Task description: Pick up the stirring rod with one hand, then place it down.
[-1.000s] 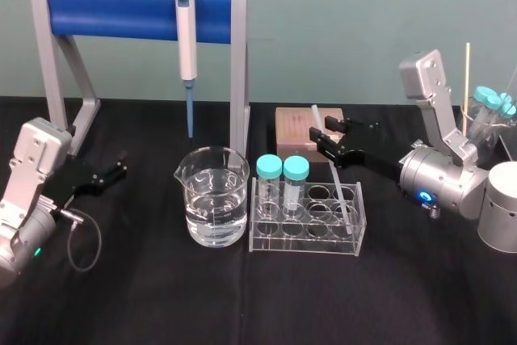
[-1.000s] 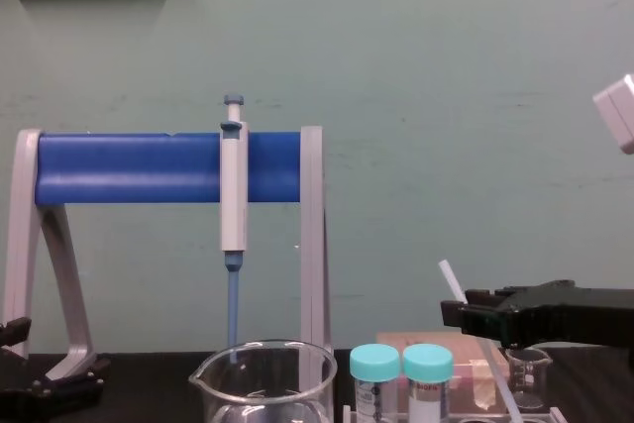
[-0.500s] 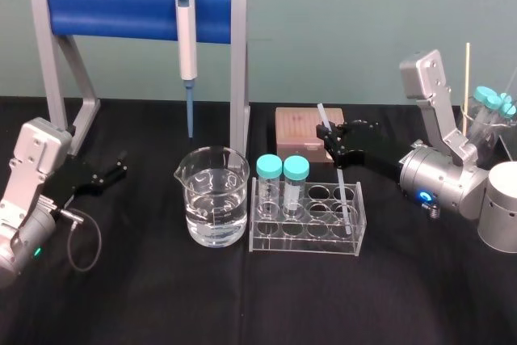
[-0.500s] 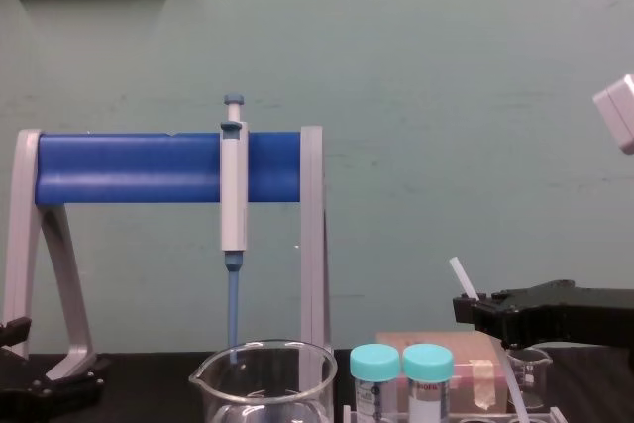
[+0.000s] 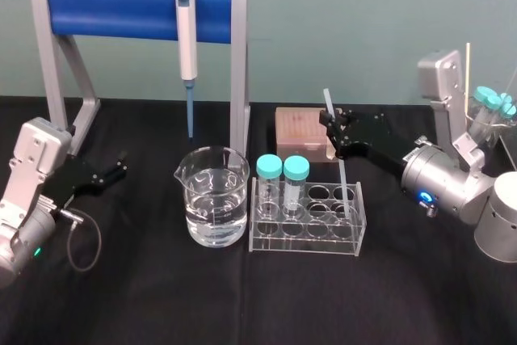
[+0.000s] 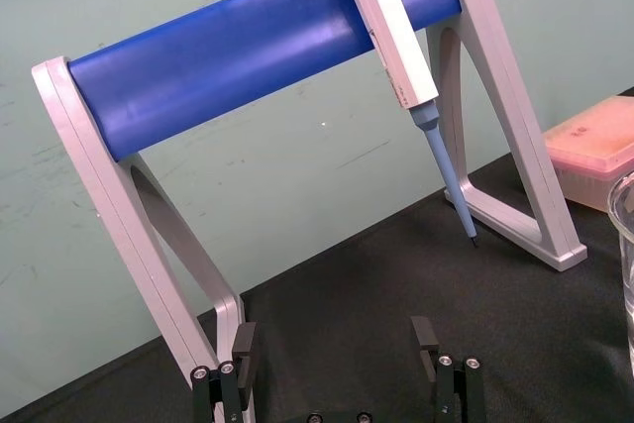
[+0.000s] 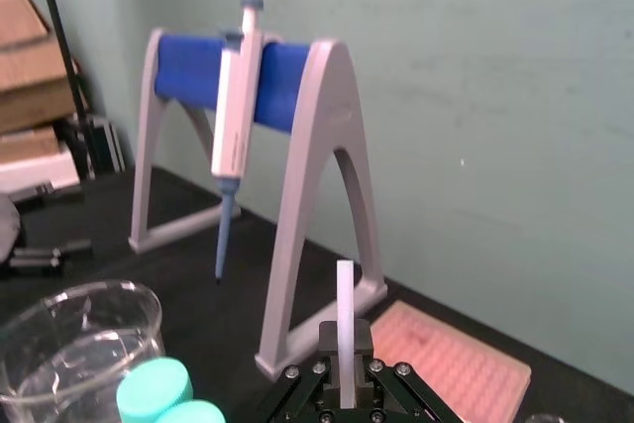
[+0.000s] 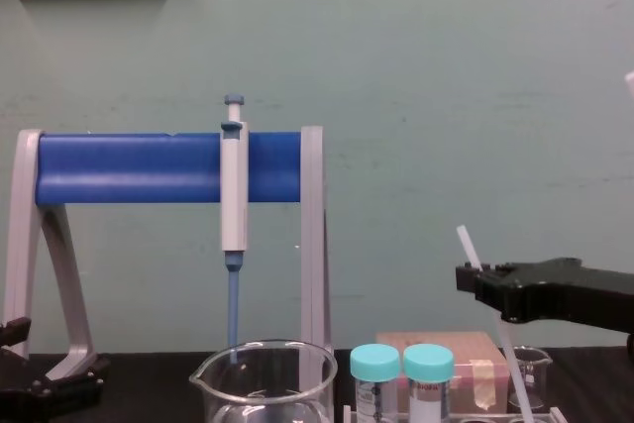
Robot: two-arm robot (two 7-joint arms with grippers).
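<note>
Over on the robot's right side of the dark worktop (image 5: 242, 305), the right pincer (image 5: 335, 131) reaches in toward the middle and is pinching the stirring rod (image 5: 328, 103) a little below its upper end. Its jaws are pressed against the rod on both sides. The rod is slanted rather than upright, its top leaning toward the robot's left. Its lower part runs down to the right-hand end of the clear tube rack (image 5: 307, 236). Whether the tip sits in a well or hangs just above it, I cannot tell. Just behind the pincer lies a pink tip box (image 5: 295, 127). Two teal-capped vials (image 5: 269, 169) stand in the rack's left end, and a glass beaker (image 5: 214, 199) holding clear liquid sits beside the rack. Behind them a pipette (image 5: 187, 30) hangs on a blue-barred stand (image 5: 113, 10). Far off on the other side, the left pincer (image 5: 113, 174) rests low near the stand's foot, fingers (image 6: 243, 349) spread and holding nothing.
</note>
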